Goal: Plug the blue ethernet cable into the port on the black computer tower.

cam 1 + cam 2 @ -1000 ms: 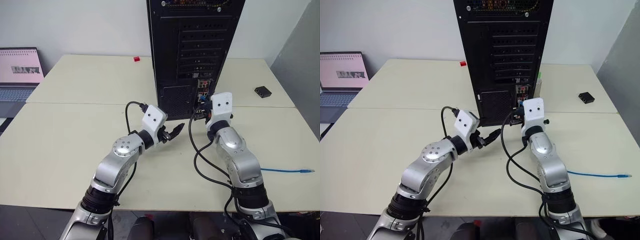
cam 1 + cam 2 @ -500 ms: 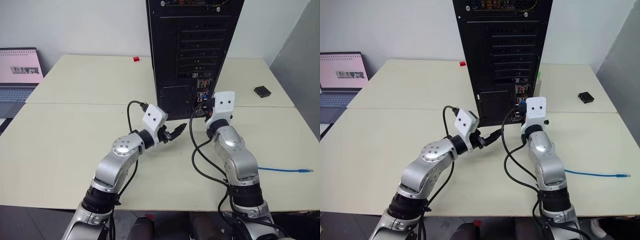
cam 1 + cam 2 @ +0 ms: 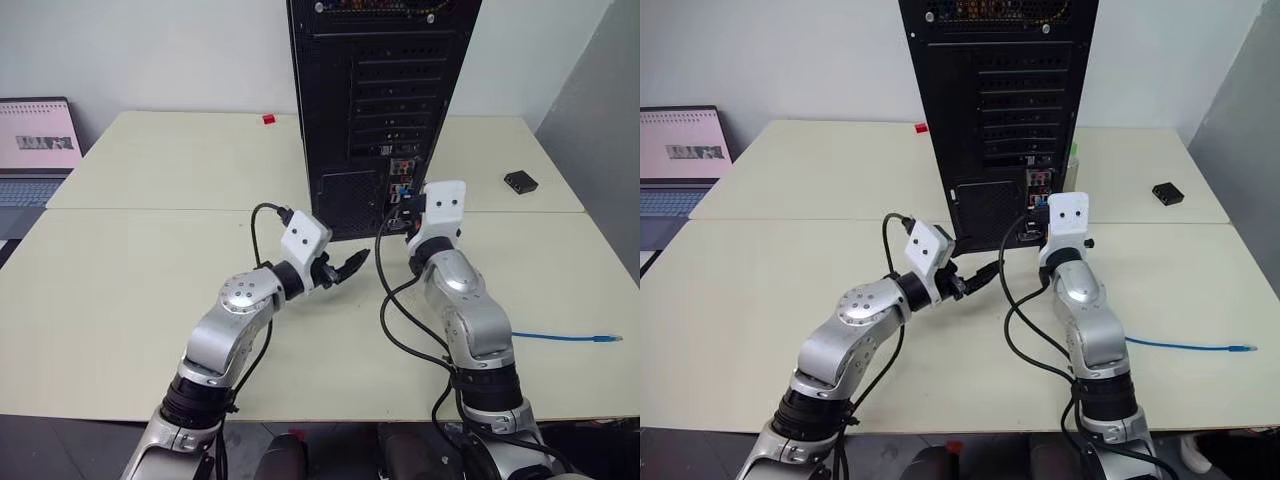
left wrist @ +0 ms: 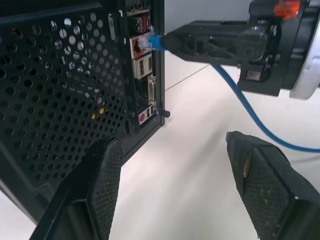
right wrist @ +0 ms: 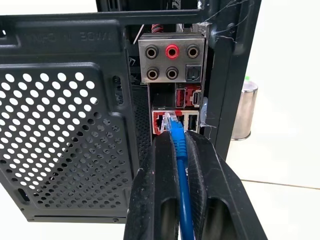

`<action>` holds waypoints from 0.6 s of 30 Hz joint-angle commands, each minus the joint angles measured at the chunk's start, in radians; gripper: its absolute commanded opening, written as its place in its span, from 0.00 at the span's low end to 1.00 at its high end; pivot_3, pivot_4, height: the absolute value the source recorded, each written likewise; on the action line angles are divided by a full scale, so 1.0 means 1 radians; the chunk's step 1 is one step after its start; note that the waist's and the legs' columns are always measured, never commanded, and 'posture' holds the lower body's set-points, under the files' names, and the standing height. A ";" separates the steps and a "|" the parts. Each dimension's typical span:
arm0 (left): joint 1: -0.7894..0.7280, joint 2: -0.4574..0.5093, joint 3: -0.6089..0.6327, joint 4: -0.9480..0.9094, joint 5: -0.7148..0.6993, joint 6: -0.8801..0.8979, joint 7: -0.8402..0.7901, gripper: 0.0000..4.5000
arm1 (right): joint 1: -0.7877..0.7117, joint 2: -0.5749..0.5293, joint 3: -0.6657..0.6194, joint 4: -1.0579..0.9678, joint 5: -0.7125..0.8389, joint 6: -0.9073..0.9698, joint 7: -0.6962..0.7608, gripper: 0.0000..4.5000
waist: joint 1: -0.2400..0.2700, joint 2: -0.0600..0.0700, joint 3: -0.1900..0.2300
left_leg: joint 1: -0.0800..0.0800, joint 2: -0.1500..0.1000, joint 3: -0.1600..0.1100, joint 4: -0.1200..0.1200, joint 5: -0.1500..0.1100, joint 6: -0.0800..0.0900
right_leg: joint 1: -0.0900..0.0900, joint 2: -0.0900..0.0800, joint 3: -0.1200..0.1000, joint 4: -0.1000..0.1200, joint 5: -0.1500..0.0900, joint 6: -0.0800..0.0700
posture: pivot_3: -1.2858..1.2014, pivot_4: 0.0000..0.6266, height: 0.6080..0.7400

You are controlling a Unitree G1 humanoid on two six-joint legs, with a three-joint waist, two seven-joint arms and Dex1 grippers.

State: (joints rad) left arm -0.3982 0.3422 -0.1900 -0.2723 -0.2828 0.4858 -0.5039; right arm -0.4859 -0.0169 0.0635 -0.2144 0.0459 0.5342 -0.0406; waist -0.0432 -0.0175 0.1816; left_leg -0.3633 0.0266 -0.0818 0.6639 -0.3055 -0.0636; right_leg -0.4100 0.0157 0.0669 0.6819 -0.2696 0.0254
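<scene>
Table (image 3: 130,300): pale cream, two tops pushed together, a seam running across between them.

Computer tower (image 3: 385,90): tall black metal case standing upright at the middle of the far tabletop, rear panel facing the robot. Perforated slot covers up top, a vent grille (image 5: 65,140) lower down, and beside the grille a strip of connectors — round audio jacks with one red, then red-lined sockets below.

Right gripper (image 5: 177,142): held level at the connector strip, fingers pressed together on the cable just behind its plug.

Left gripper (image 3: 350,265): near the tower's lower corner, just left of the right gripper, fingers (image 4: 102,170) spread apart with nothing between them.

Cable (image 5: 181,175): thin, bright blue. It runs between the right gripper's fingers, and its free tail (image 3: 565,338) lies on the table out to the right, well apart from the tower, ending in a small pale plug.

Plug (image 5: 171,121): clear plastic, sticking out past the right fingertips, its tip at the mouth of the port (image 5: 161,121) — a small squarish socket with a red lining in the strip. Whether it is fully seated I cannot tell.
</scene>
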 commanded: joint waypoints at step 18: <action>0.010 -0.002 0.010 -0.025 0.036 -0.063 -0.018 0.76 | -0.028 -0.014 0.059 0.016 -0.109 -0.042 0.025 0.00 | -0.008 0.000 0.000 | 0.000 0.000 0.000 0.000 0.000 0.000 | 0.000 0.000 0.000 0.000 0.000 0.000 | 0.52 0.24 1.00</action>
State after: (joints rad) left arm -0.3872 0.3456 -0.1900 -0.2714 -0.2544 0.4486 -0.5161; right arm -0.4885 -0.0401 0.1279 -0.1911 -0.0592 0.5033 -0.0181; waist -0.0516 -0.0175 0.1817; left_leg -0.3633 0.0267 -0.0818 0.6637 -0.3055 -0.0636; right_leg -0.4101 0.0157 0.0671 0.6817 -0.2697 0.0254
